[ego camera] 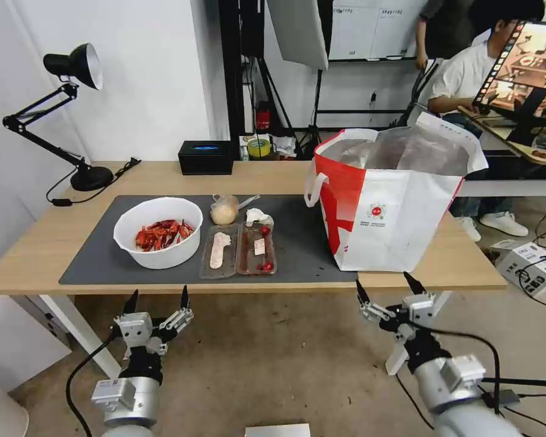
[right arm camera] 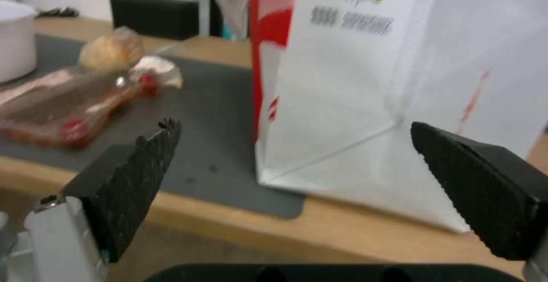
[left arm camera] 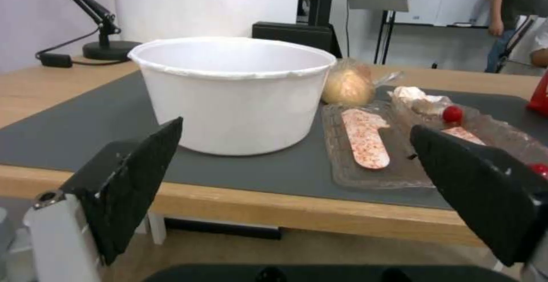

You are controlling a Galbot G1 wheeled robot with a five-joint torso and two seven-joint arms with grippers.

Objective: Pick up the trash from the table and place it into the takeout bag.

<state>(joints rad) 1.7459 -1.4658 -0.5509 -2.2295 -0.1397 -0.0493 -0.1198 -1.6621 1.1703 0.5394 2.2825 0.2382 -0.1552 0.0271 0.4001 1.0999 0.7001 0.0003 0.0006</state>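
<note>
Nearest the robot, below the front edge of the tabletop [ego camera: 48, 243], the left tool [ego camera: 158, 297] and the right tool [ego camera: 385, 287] hang over the floor, each with its jaws spread wide and nothing between them. On the dark grey mat [ego camera: 103, 255], the white bowl [ego camera: 158, 233] of red crayfish shells sits ahead of the left tool, with the clear hinged tray [ego camera: 238, 250] lying open just beside it. Behind the tray lie the small clear bag [ego camera: 224, 210] with a yellowish lump and the crumpled tissue [ego camera: 256, 215]. The red-and-white takeout bag [ego camera: 388, 212] stands upright ahead of the right tool, mouth open. Farther back sit a black box [ego camera: 205, 157] and a black desk lamp [ego camera: 73, 109].
</note>
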